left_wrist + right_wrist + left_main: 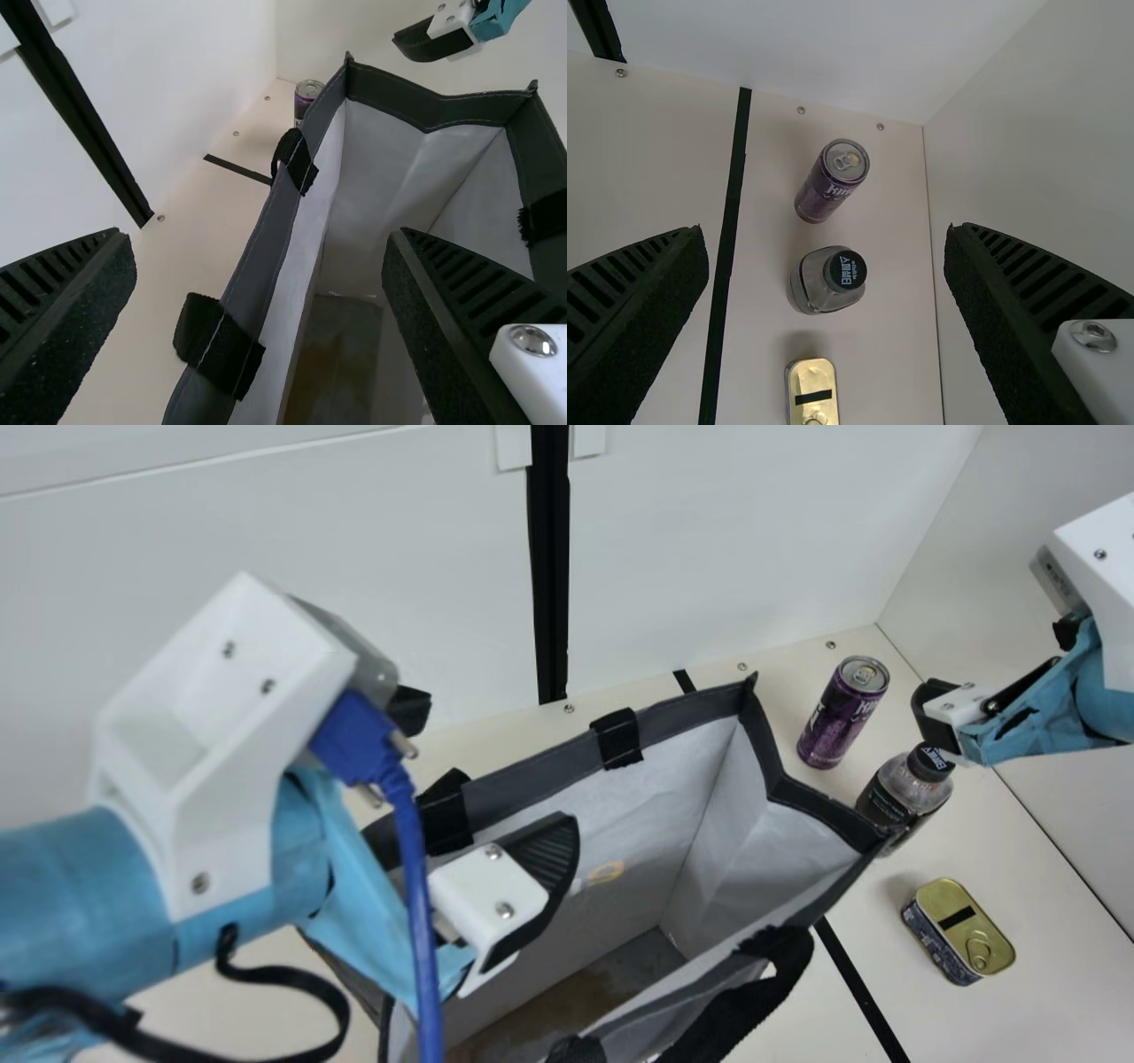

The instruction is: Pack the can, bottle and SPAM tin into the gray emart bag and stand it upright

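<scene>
The gray emart bag (678, 713) stands open-mouthed and upright on the tabletop (992, 859), beneath the released, widely parted jaws of the left gripper (496, 762). Farther right, the can (837, 717) stands just beside the bottle (895, 793), both upright and below the jaws of the right gripper (992, 664), which are released too, parted and holding nothing; the SPAM tin (966, 930) sits lid up, lower than those jaws and near the bottle.
</scene>
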Robot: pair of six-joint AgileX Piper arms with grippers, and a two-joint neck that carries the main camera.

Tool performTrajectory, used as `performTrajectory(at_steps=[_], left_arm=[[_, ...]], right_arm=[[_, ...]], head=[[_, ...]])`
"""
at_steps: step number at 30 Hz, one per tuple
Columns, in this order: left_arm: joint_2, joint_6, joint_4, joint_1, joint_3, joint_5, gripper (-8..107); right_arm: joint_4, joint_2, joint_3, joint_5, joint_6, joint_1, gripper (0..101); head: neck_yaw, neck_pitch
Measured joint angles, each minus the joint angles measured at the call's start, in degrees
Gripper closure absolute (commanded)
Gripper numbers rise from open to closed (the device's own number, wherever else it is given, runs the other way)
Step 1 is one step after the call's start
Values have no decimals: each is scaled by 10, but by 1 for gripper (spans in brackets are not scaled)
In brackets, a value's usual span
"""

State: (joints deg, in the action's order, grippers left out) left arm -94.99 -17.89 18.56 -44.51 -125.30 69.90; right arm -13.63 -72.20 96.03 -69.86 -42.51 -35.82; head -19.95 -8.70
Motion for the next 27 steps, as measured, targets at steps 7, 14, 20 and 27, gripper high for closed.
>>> performTrajectory(at_steps=[7,14,20,27], left_arm=[[-34,-8,13,2,-13,0,9],[-67,-12,19,8,-27,-1,9],[-89,-13,19,12,-39,-1,9],[-108,-8,12,9,-36,0,9]], right_arm=[[0,0,0,0,0,0,6],[0,0,0,0,0,0,6],[0,0,0,0,0,0,6],[0,0,0,0,0,0,6]], head=[[0,0],[1,0],[0,0],[0,0]])
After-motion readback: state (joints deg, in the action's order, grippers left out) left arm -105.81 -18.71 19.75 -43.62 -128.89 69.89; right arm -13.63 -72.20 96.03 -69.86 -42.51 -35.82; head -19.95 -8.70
